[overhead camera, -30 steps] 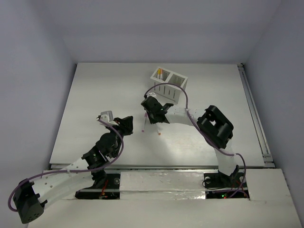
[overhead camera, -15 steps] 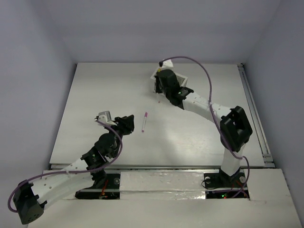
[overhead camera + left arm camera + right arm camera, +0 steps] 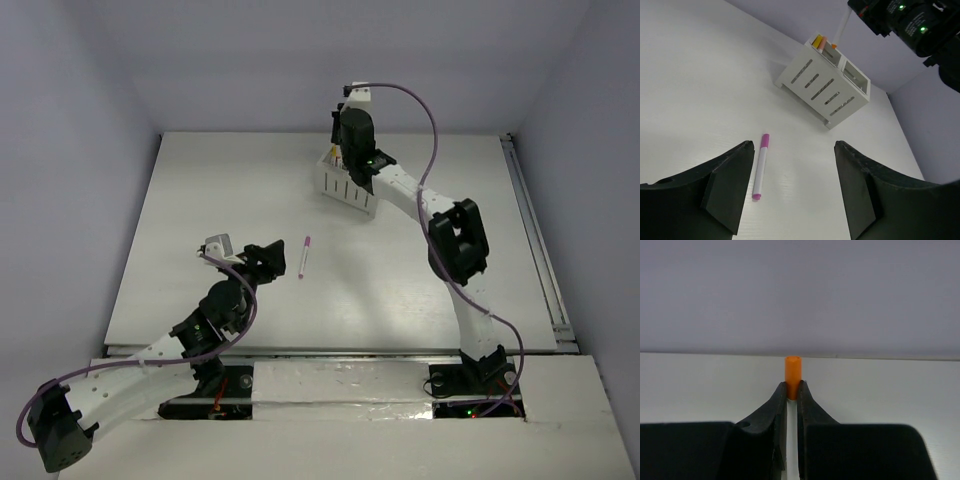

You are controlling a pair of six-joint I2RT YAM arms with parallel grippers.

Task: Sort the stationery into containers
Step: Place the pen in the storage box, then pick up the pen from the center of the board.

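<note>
While my right claw (image 3: 792, 390) pinches an orange-capped pen (image 3: 793, 371) above the box (image 3: 815, 87), which already holds two pieces, my left claw (image 3: 792, 170) hangs spread near the magenta-capped pen (image 3: 760, 165) left lying on the desk (image 3: 690, 75).

Pen (image 3: 304, 256) on table (image 3: 200, 200) just R of L jaws, box (image 3: 345, 185) behind, farther R.
</note>
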